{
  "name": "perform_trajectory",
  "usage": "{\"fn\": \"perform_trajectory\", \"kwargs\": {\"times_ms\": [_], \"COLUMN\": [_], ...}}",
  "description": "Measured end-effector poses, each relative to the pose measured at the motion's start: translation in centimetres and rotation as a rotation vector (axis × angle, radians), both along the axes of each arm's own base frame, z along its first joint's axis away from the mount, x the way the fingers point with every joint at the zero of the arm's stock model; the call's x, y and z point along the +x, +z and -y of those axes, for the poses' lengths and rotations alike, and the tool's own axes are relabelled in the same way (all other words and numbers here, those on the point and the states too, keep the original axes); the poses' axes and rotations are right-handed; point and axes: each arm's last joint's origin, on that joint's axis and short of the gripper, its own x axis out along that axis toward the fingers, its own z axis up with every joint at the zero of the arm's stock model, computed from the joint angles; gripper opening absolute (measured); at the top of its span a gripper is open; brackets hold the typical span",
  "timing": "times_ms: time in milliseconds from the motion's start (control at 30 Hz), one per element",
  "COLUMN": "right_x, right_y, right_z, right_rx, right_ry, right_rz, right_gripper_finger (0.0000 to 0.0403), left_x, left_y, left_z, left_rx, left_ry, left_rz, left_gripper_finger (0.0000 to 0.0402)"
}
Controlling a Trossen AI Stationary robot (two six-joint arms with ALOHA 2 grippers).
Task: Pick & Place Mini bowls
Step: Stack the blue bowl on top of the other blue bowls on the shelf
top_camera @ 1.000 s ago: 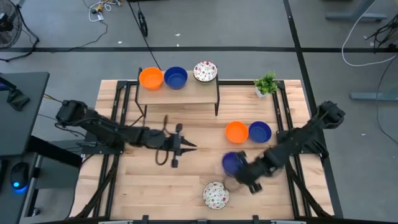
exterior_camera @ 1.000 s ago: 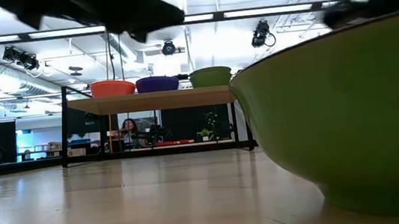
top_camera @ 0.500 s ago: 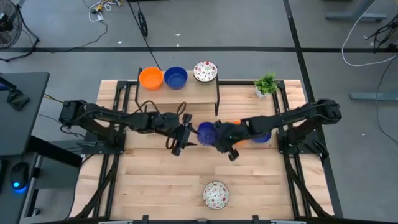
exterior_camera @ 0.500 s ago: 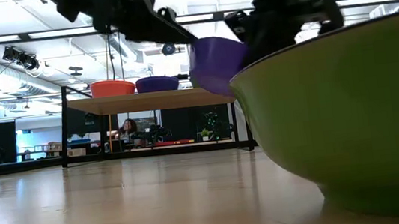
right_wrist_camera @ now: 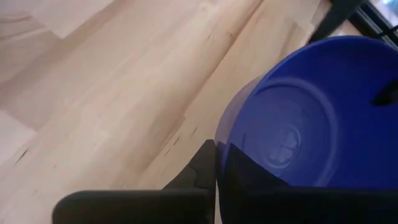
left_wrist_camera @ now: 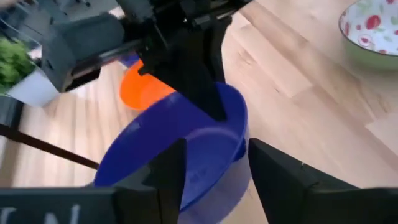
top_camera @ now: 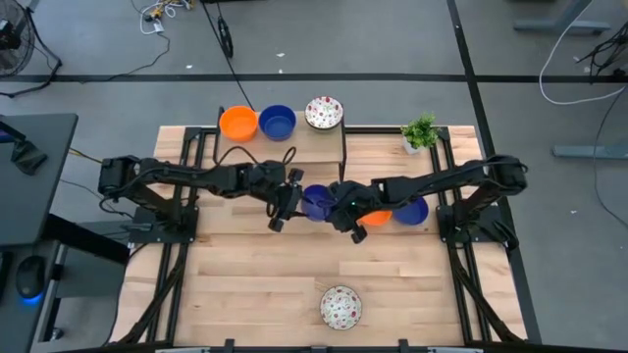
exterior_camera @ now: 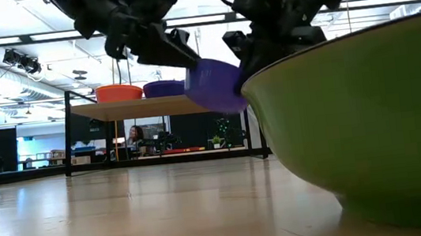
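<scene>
Mid-handover, by the look of it. The blue bowl [top_camera: 316, 203] is up off the table between the two grippers, just in front of the shelf [top_camera: 324, 148].

Right gripper [top_camera: 339, 204]: fingers pinched on the bowl's rim; the right wrist view shows the rim clamped between them, one finger [right_wrist_camera: 200, 171] outside the wall. Left gripper [top_camera: 291, 200]: fingers spread, one either side of the opposite rim, wall sitting in the gap. In the left wrist view the finger [left_wrist_camera: 283, 180] looks just off the bowl; I can't tell if there's contact. I read this as the left about to take over, not yet gripping.

Progress as far as visible:
- On the shelf: orange bowl [top_camera: 237, 123], blue shelf bowl [top_camera: 278, 122], speckled bowl [top_camera: 324, 113]. Looks like three placed.
- On the table: second orange bowl [top_camera: 374, 212] just behind the right fingers, another blue bowl [top_camera: 411, 209] beyond it, speckled table bowl [top_camera: 340, 306] well apart near the front edge.

So roughly halfway, judging the shelf as the goal: one bowl in transit, three left.
</scene>
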Motion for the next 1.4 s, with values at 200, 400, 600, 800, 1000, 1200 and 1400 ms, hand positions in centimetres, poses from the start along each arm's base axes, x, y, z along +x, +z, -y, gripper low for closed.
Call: {"fn": "perform_trajectory", "kwargs": {"times_ms": [200,400,600,800,1000,1200,1400], "right_x": [0.1,0.2,0.4,1.0,1.6,0.2,-1.1], "right_y": [-0.1,-0.1,0.1,1.0,3.2,5.1,4.0], "right_z": [0.1,0.1,0.1,0.1,-0.4,-1.5,-3.7], "right_rx": [0.001,0.001,-0.012,-0.021,-0.004,0.150,0.290], "right_ry": [0.001,0.001,0.015,0.042,0.062,-0.035,-0.097], "right_rz": [0.005,0.011,0.044,0.157,0.345,0.338,0.164], "right_gripper_finger": [0.0008,0.0009,0.0036,0.0096,0.0164,0.0180,0.0160], "left_x": [0.1,-0.1,-0.3,-0.5,-0.5,-1.0,-1.2], "left_y": [-1.1,-1.3,-1.6,-1.8,-2.0,-1.5,3.3], "left_z": [-0.3,-0.3,0.0,0.3,0.7,1.4,1.1], "left_rx": [-0.015,-0.018,-0.054,-0.083,-0.042,0.045,0.060], "left_ry": [-0.003,-0.009,-0.097,-0.131,-0.085,0.031,0.116], "left_rz": [-0.075,-0.094,-0.116,-0.145,-0.173,-0.210,-0.234], "left_gripper_finger": [0.0148,0.0093,0.0024,0.0008,0.0005,0.0005,0.0004]}}
